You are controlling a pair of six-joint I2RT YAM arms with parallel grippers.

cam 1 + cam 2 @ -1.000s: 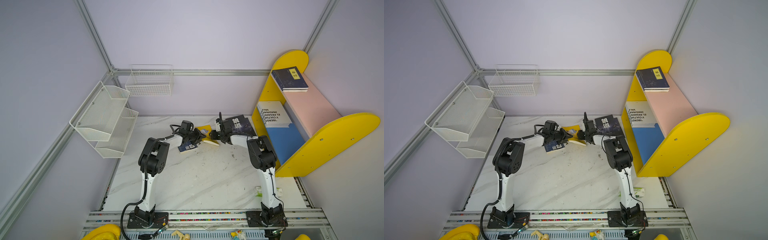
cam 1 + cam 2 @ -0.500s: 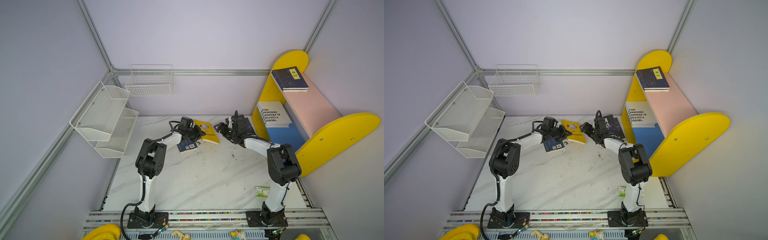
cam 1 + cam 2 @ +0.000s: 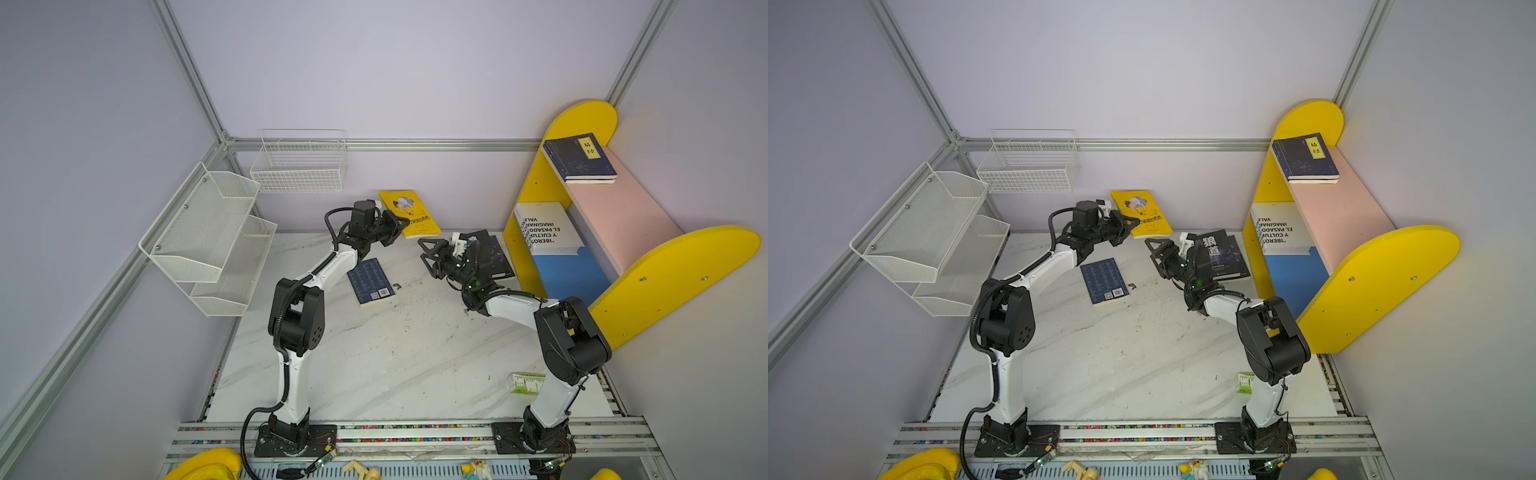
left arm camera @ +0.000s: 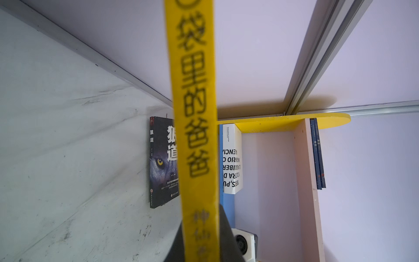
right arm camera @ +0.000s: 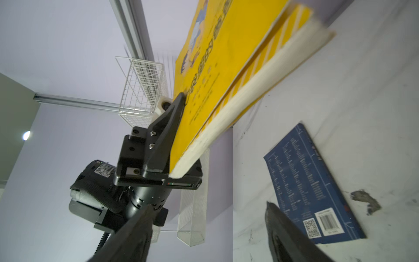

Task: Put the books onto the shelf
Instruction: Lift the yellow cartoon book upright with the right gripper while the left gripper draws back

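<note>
Navy paperback book [image 3: 370, 282] lies flat on the marble desk [image 3: 395, 365], unclaimed. Beyond, the right hand [image 3: 420, 249] gapes empty, seemingly awaiting the yellow cartoon-cover book [image 3: 411, 210] pinched aloft by the left hand [image 3: 400, 224] near the back edge, bound for the yellow-sided wooden shelf [image 3: 673, 270].

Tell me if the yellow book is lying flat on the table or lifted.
Lifted. The left gripper clamps the yellow book by its edge, holding it tilted above the table; the right wrist view shows open space beneath.

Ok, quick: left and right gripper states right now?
Left gripper: shut on the yellow book, held in the air.
Right gripper: open, holding nothing.
</note>
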